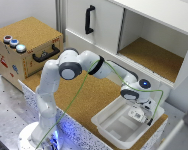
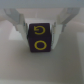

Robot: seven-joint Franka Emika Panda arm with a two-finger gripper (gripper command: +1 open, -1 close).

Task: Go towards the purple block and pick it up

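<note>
In the wrist view the purple block [image 2: 40, 39], marked with yellow letters, sits between my two fingers [image 2: 21, 25]. The fingertips lie flush against its two opposite sides, so my gripper [image 2: 40, 38] is closed on it. In the exterior view my gripper [image 1: 138, 113] is lowered into the white tray [image 1: 106, 122] on the exterior view's right. There the hand hides the block. I cannot tell whether the block still rests on the tray floor.
The tray stands on a cork-topped table [image 1: 86, 97]. A white cabinet [image 1: 144, 40] with an open compartment stands behind it. A cork box [image 1: 26, 47] with coloured buttons and a black handle is at the exterior view's left.
</note>
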